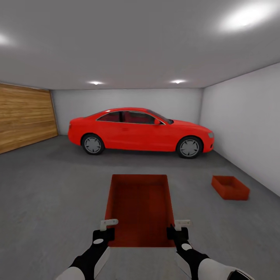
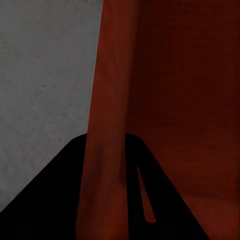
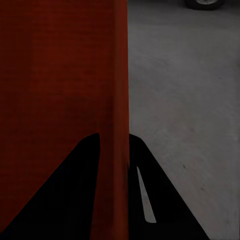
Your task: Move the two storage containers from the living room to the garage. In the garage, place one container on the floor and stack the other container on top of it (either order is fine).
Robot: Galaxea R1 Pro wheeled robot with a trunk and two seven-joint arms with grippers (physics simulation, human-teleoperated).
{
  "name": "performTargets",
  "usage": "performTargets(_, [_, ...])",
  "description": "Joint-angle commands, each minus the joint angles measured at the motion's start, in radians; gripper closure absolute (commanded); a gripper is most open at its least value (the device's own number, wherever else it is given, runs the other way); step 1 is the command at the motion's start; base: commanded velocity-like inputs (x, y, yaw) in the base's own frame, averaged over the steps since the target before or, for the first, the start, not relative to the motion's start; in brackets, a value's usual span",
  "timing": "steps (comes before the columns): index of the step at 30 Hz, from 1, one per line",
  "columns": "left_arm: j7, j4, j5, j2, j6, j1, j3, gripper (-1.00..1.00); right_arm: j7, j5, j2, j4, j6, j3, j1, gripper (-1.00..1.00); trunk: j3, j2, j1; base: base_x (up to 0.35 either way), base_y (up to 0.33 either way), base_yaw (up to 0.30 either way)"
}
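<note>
I am in the garage, holding an orange-red storage container [image 1: 140, 210] out in front of me above the dark grey floor [image 1: 50, 194]. My left gripper [image 1: 105, 230] is shut on the near left wall of the container [image 2: 105, 150]. On the near right wall [image 3: 117, 140] my right gripper [image 1: 179, 229] is shut too. The second storage container [image 1: 230, 187] rests on the floor ahead to the right, close to the right wall.
A red car [image 1: 140, 131] is parked across the back of the garage. An orange-wood door [image 1: 25, 116] covers the left wall. A pale grey wall [image 1: 249, 124] runs along the right. Open floor lies between me and the car.
</note>
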Motion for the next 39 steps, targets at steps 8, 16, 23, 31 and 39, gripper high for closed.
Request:
performTargets(8, [0.006, 0.001, 0.020, 0.049, 0.000, 0.000, 0.026, 1.00, 0.002, 0.013, -0.007, -0.004, -0.002, -0.056, -0.001, 1.00, 0.000, 0.000, 0.001, 0.321, 0.000, 0.000])
performTargets(16, [0.007, 0.001, 0.020, 0.049, 0.000, 0.000, 0.026, 1.00, 0.002, 0.013, -0.007, -0.004, -0.001, -0.056, -0.001, 1.00, 0.000, 0.000, 0.001, 0.321, 0.000, 0.000])
performTargets(23, [0.006, 0.001, 0.020, 0.049, 0.000, 0.000, 0.026, 1.00, 0.002, 0.013, -0.007, -0.004, -0.001, -0.056, -0.001, 1.00, 0.000, 0.000, 0.001, 0.321, 0.000, 0.000])
performTargets(31, [0.006, 0.001, 0.020, 0.049, 0.000, 0.000, 0.026, 1.00, 0.002, 0.013, -0.007, -0.004, -0.002, -0.056, -0.001, 1.00, 0.000, 0.000, 0.001, 0.321, 0.000, 0.000])
performTargets(39, [0.006, 0.001, 0.020, 0.049, 0.000, 0.000, 0.026, 1.00, 0.002, 0.013, -0.007, -0.004, -0.002, -0.056, -0.001, 1.00, 0.000, 0.000, 0.001, 0.321, 0.000, 0.000])
